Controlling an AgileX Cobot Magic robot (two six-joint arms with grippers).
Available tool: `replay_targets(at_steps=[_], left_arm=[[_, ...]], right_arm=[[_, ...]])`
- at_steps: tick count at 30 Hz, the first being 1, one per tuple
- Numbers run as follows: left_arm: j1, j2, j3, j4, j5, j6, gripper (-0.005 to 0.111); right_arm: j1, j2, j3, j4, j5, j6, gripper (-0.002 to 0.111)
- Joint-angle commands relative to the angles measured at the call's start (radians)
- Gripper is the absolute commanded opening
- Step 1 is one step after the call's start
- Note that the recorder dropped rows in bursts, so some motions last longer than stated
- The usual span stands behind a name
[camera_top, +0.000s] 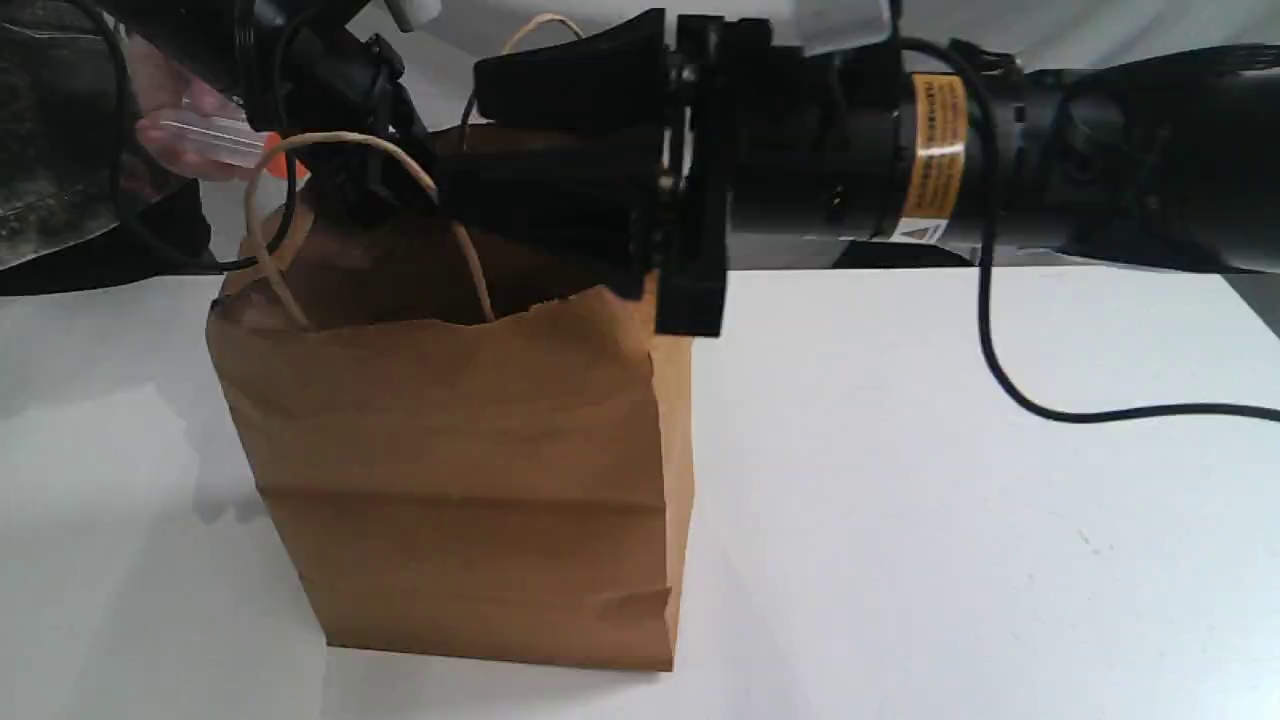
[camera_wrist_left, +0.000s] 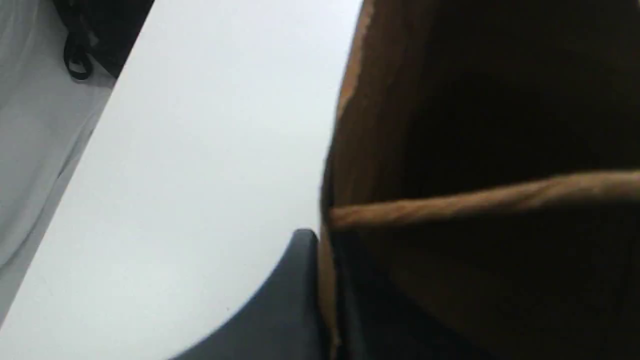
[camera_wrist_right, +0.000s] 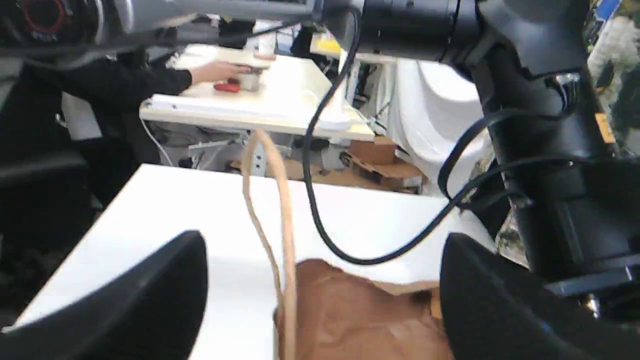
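The yellow label (camera_top: 937, 150) on the right arm (camera_top: 1100, 150) carries print too blurred to read.

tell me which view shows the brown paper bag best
The exterior view: the whole paper bag stands on the white table, both handles up. The left wrist view shows only one wall's edge and a handle, the inside dark. The right wrist view shows just a bit of rim and one handle between the open right tool.

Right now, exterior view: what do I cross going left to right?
person's hand → paper bag → yellow label on the right arm → black cable trailing off the right edge. Both grippers overlap the bag's top, so I've left them out.
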Motion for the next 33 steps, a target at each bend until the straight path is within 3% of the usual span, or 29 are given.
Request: replay_targets(at_steps=[1, 8, 14, 18, 24, 28, 33], left_arm=[[0.003, -0.001, -0.001, -0.005, -0.002, -0.012, 0.000], [0.003, -0.001, -0.001, -0.005, -0.002, -0.012, 0.000], [0.003, -0.001, -0.001, -0.005, -0.002, -0.012, 0.000], [0.003, -0.001, -0.001, 0.005, -0.002, -0.050, 0.000], [0.003, -0.001, -0.001, 0.129, -0.162, -0.365, 0.000], [0.003, -0.001, -0.001, 0.179, -0.111, -0.408, 0.000], [0.003, -0.001, -0.001, 0.181, -0.016, -0.468, 0.000]], right_arm=[[0.024, -0.001, -0.006, -0.009, 0.121, -0.025, 0.066], [0.024, 0.003, -0.006, 0.018, 0.129, -0.023, 0.066], [0.026, 0.047, -0.006, 0.157, 0.133, -0.021, 0.064], [0.026, 0.064, -0.006, 0.129, 0.133, 0.010, 0.045], [0.026, 0.066, -0.006, 0.013, 0.115, 0.042, 0.000], [0.026, 0.066, -0.006, -0.068, -0.018, 0.035, 0.000], [0.026, 0.044, -0.006, 0.071, -0.120, -0.015, 0.000]])
